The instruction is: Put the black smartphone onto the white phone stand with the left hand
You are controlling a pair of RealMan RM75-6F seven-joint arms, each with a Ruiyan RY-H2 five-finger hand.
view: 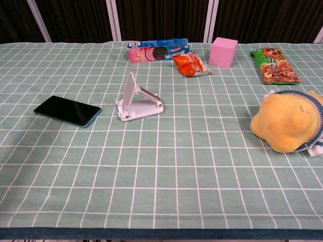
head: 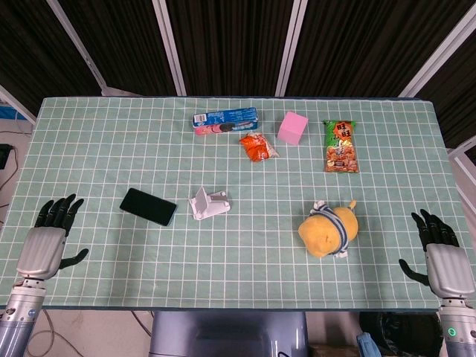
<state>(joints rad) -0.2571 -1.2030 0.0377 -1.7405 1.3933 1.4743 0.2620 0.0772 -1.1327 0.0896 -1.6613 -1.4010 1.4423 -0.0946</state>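
Observation:
The black smartphone (head: 148, 206) (view: 67, 111) lies flat on the green checked cloth, left of centre. Just to its right stands the white phone stand (head: 207, 203) (view: 136, 98), upright with its back plate tilted and nothing on it. My left hand (head: 49, 238) hovers at the table's near left edge, fingers spread and holding nothing, well short of the phone. My right hand (head: 442, 253) sits at the near right edge, also spread with nothing in it. Neither hand shows in the chest view.
A yellow plush toy (head: 328, 228) (view: 288, 121) lies right of centre. Along the back sit a blue cookie box (head: 224, 118) (view: 157, 50), an orange snack packet (head: 257, 146) (view: 190, 64), a pink cube (head: 292, 127) (view: 223, 51) and a green snack bag (head: 340, 146) (view: 273, 65).

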